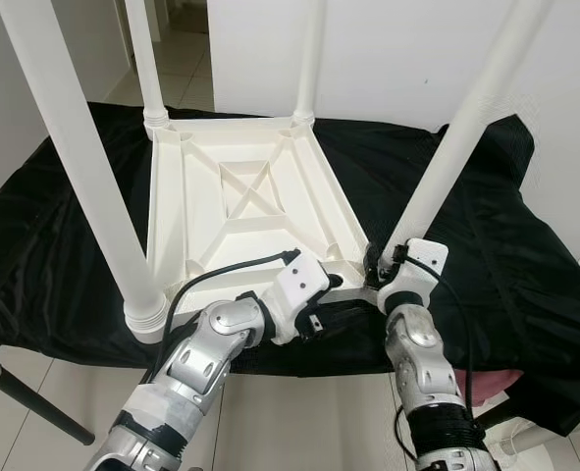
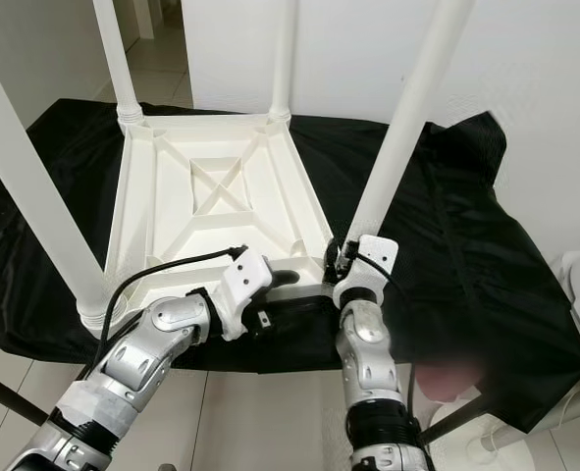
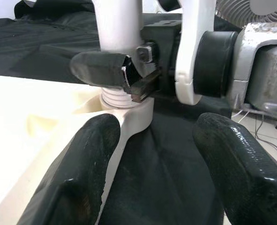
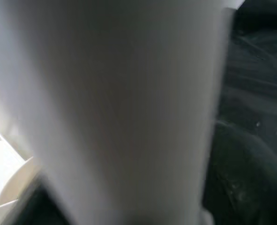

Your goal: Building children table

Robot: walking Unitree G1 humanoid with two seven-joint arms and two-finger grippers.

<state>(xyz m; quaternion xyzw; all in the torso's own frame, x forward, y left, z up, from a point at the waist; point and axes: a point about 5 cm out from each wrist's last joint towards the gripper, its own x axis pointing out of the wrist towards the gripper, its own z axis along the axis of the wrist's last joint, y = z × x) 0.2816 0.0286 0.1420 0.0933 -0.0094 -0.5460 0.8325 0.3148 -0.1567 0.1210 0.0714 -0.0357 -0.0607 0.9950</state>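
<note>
Right gripper [image 1: 376,263]: clenched around the near-right leg [image 1: 466,128] at its socket.
Left gripper [image 3: 152,154]: fingers spread, at 9 o'clock of that leg, over the tabletop's near edge.
Tabletop [image 1: 240,196]: inverted on black cloth [image 1: 466,245].

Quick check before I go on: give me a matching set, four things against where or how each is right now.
Things:
1. Tabletop
2. Black cloth
3. Right gripper
4. Left gripper

States:
A. Shut on the base of the near-right leg
B. Fingers open, beside the tabletop's near-right corner
C. Spread beneath the table
D. Upside down, four legs pointing up

Pairs: 1-D, 2-C, 3-A, 4-B
</note>
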